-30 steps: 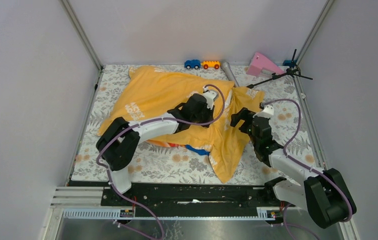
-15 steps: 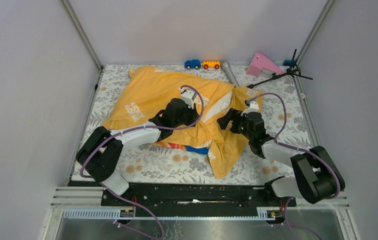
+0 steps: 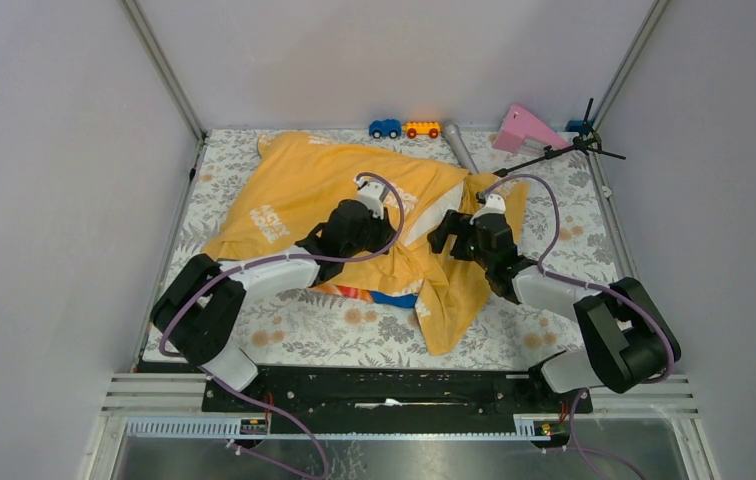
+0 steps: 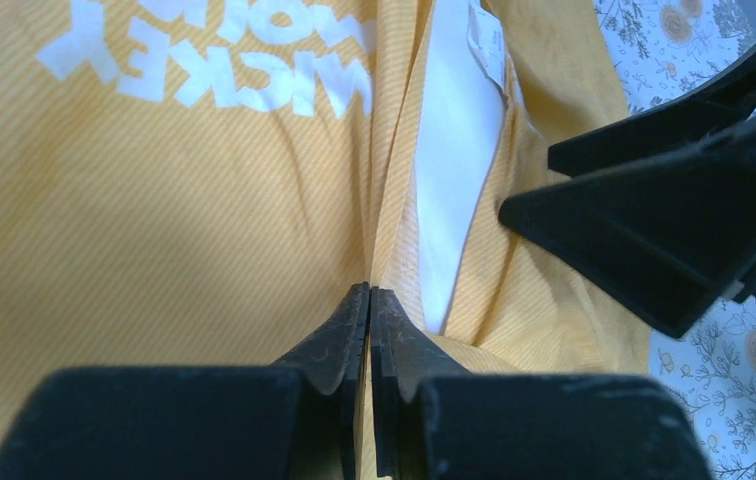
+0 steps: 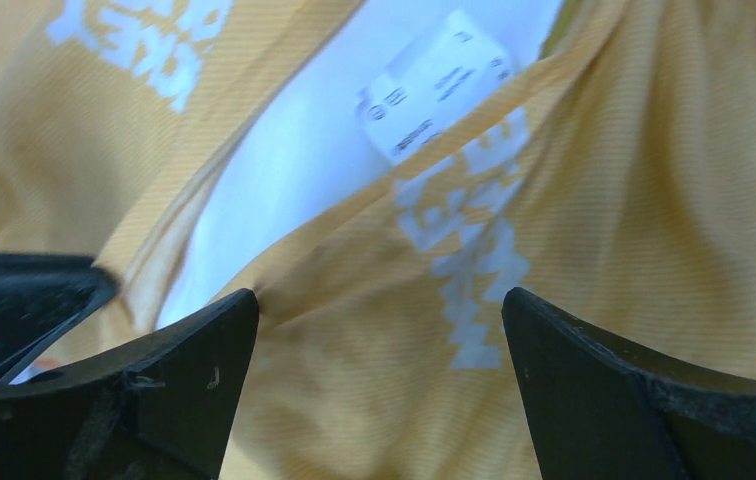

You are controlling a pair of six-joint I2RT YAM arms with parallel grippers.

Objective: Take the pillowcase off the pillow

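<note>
The orange-yellow pillowcase with white lettering covers the pillow across the middle of the mat; a loose flap hangs toward the front. A strip of white pillow with a label shows at the case's open edge; it also shows in the left wrist view and the right wrist view. My left gripper is shut on a fold of the pillowcase beside that opening. My right gripper is open just right of the opening, its fingers either side of the pillowcase fabric.
A floral mat covers the table. At the back edge lie a blue toy car, an orange toy car, a grey microphone, a pink object and a small black stand. Walls enclose three sides.
My left gripper has pulled back leftward along the pillowcase. My right gripper has moved down and left to the opening where the white pillow shows.
</note>
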